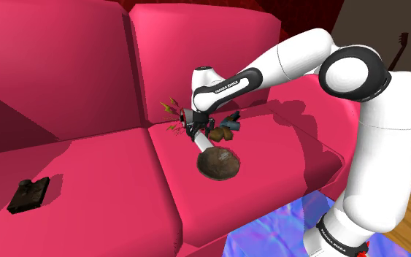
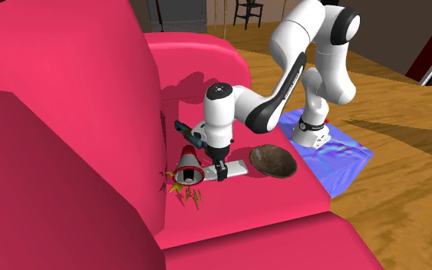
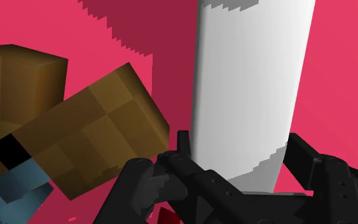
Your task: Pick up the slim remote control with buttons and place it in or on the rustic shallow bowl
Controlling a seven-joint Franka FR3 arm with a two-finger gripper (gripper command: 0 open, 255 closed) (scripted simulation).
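Note:
The slim remote control (image 3: 250,83) is a plain whitish slab lying flat on the red sofa seat (image 1: 284,139). My gripper (image 3: 241,149) has come down over one end of it, and the black fingers (image 3: 185,147) stand by its two long sides. In the shoulder view the gripper (image 1: 194,132) sits at the remote's (image 1: 204,143) far end, and the dark brown shallow bowl (image 1: 220,163) rests just beyond its near end. From the second exterior view, the remote (image 2: 237,169) points from the gripper (image 2: 220,173) toward the bowl (image 2: 272,160).
A brown blocky object (image 3: 88,137) lies right beside the gripper. A red-and-white cone (image 2: 187,165) and yellow spiky bits (image 2: 192,197) sit by the backrest. A black flat object (image 1: 28,194) lies on the other seat cushion. A blue mat (image 2: 331,149) covers the floor under the stand.

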